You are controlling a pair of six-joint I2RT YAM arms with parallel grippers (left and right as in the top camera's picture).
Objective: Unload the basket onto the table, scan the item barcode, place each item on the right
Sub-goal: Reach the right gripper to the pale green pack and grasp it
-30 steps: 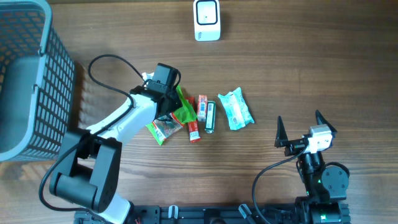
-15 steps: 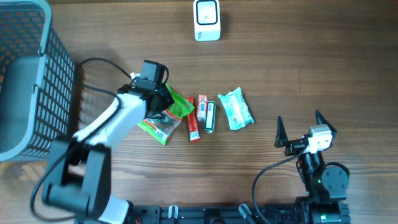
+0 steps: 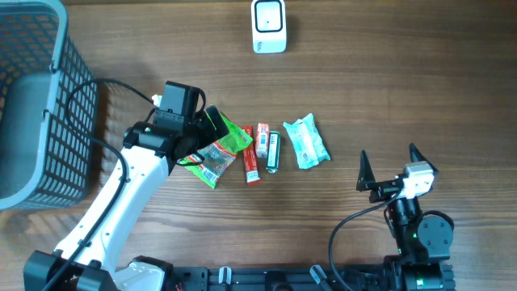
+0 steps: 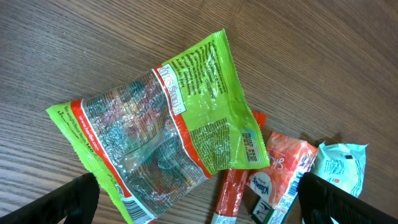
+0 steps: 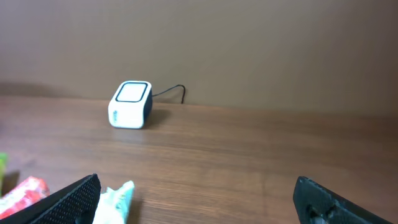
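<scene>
Grasping step: left fingers [image 4: 68, 202] gape over the loose packet [image 4: 161, 130], right fingers [image 5: 68, 199] sit wide and empty; next, probably reach for the turquoise packet with the right arm.

Left arm [image 3: 133, 178]: swung left and back from the item cluster; its base link now sits at the lower-left of the overhead view.
Left gripper [image 4: 202, 200]: jaws were clamped a second ago and are now spread wide, one tip at each lower corner of the wrist view.
Green snack bag [image 4: 161, 137]: let go. It was half-hidden under the gripper and now lies flat and mostly uncovered on the tabletop [image 4: 74, 50], slightly left of its earlier spot.
</scene>
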